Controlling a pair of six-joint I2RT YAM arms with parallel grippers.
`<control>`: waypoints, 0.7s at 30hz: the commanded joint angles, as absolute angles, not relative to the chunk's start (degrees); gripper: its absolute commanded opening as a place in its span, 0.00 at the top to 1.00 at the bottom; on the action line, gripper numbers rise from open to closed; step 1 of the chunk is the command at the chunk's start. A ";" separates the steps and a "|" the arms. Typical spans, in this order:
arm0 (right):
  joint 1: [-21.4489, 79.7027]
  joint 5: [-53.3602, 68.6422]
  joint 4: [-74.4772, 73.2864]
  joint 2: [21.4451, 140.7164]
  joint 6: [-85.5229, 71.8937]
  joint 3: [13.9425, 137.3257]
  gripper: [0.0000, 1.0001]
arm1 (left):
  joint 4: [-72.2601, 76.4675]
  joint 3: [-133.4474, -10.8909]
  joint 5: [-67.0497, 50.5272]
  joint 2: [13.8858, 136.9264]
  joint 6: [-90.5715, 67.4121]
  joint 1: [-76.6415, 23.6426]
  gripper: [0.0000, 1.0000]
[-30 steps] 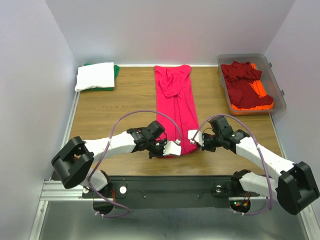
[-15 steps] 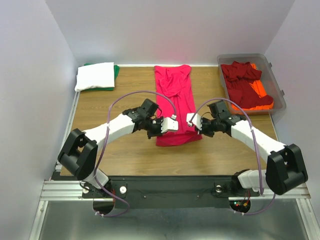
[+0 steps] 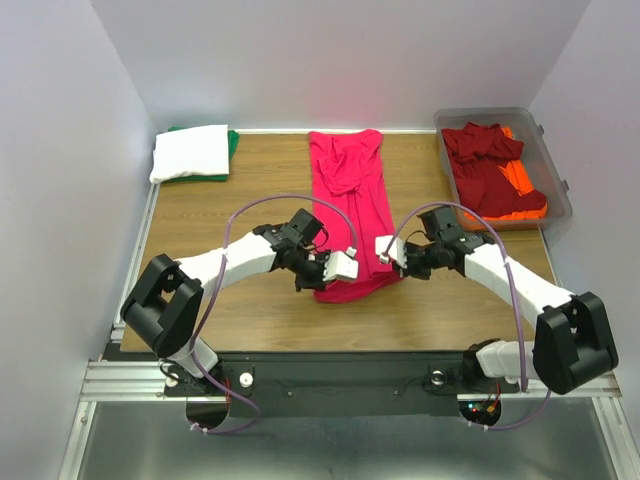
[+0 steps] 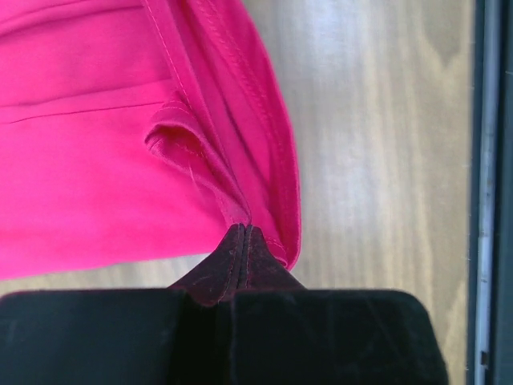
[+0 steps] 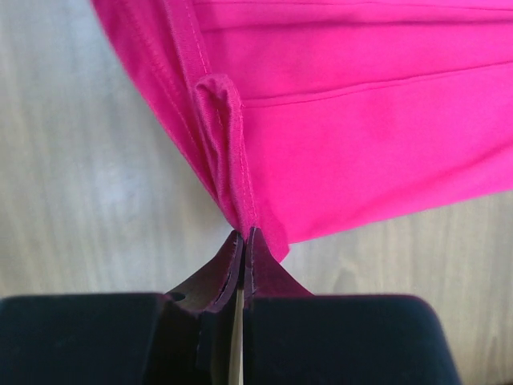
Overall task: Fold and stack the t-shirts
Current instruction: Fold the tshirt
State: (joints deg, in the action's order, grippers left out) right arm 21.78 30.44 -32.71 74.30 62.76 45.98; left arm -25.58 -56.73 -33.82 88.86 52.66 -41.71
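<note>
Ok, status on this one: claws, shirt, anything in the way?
Left claw shut on pink-red t-shirt, near-left hem corner. Right claw shut on near-right corner. Far end flat on table. Nothing in the way.

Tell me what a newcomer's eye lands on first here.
The bright pink shirt lying lengthwise down the middle of the table stands out first. The left arm and right arm each have their jaws shut on one of its near corners. Next come the bin at the far right, holding dark red shirts and an orange shirt, and the folded white shirt at the far left.
</note>
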 commanded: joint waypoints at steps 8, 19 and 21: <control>25.21 33.31 -41.04 67.06 68.64 39.29 0.99 | -24.35 -49.92 -32.61 84.81 49.58 -49.92 0.56; 26.98 33.05 -40.17 68.56 66.80 37.62 0.99 | -19.60 -48.52 -29.62 86.65 48.69 -52.20 0.50; 26.89 33.05 -40.08 68.73 66.71 37.53 0.99 | -19.51 -48.08 -29.44 88.41 49.04 -52.38 0.50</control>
State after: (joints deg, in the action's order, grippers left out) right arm 26.35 31.94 -40.27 68.71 67.09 37.95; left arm -20.69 -49.15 -29.71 86.85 48.95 -51.62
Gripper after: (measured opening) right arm 0.028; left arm 0.495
